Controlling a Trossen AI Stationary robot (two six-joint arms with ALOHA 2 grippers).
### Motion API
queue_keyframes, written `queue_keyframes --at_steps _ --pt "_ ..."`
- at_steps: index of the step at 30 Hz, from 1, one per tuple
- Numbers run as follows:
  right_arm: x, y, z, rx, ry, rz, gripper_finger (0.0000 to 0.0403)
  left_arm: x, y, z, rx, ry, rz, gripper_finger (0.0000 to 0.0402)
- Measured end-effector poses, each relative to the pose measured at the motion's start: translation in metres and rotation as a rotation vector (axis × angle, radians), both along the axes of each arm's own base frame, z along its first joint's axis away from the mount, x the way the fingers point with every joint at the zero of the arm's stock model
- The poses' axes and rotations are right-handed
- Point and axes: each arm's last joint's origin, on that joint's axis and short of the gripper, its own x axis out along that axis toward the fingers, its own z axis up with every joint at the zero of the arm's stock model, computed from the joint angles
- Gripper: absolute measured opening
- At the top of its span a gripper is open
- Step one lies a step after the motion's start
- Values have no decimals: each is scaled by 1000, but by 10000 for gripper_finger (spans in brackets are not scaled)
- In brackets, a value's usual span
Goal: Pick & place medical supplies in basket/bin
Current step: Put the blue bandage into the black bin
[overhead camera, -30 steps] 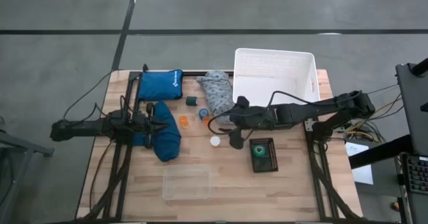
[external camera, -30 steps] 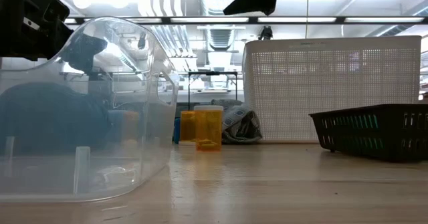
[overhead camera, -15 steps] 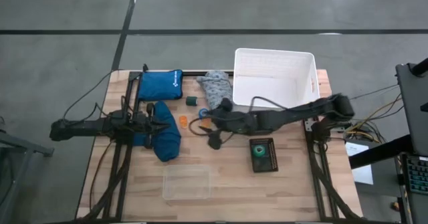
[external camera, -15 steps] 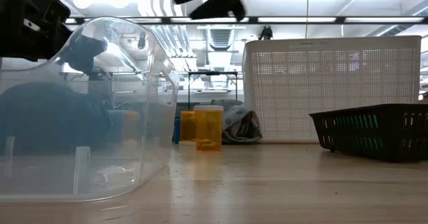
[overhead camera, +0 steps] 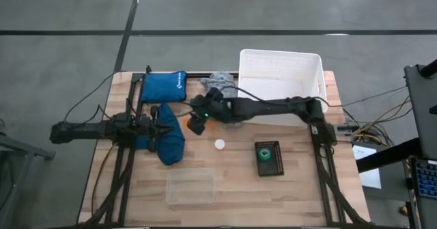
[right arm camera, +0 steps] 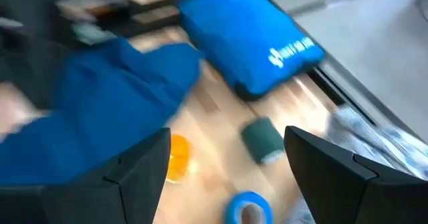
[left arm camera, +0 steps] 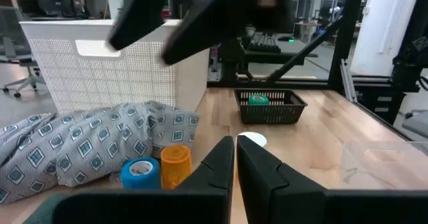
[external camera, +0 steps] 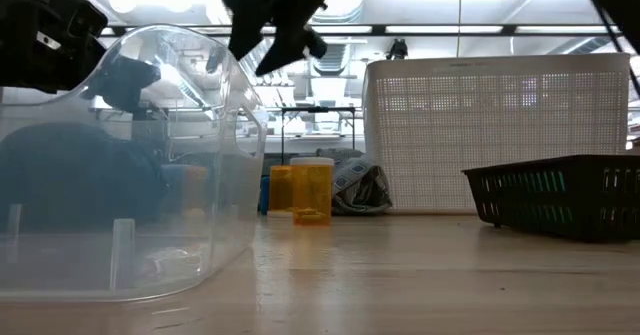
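Note:
My right gripper hangs open above the table's middle. In its wrist view it stands over a blue tape roll, a green tape roll and an orange cap, touching none. A dark blue cloth lies left of them, with a pale patterned cloth behind. A white cap lies nearer the front. The white bin stands at the far right. My left gripper waits shut and level over the dark blue cloth, and its fingers meet in the wrist view.
A bright blue zip pouch lies at the far left. A small black basket with a green roll stands right of the middle. A clear plastic container sits near the front edge. Orange vials stand by the patterned cloth.
My right gripper has swung from beside the black basket toward the table's left, sinking a little and tipping more downward. It now hangs over the tape rolls and orange cap. Its fingers stay open.

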Motion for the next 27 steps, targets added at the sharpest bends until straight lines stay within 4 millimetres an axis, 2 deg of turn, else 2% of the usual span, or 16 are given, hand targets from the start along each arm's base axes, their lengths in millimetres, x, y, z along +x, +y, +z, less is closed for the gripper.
queue_keyframes --at_steps 6,13,19,27 --pt "6 -30 -18 137 114 -53 288 1 0 -2 0 18 0 26" --pt "7 -54 -40 227 142 -95 288 2 0 -3 0 30 0 26" --pt "3 -57 -62 248 210 -103 288 2 0 -3 0 32 0 26" --pt "0 -60 -88 249 210 -111 288 2 0 -3 0 32 2 26"
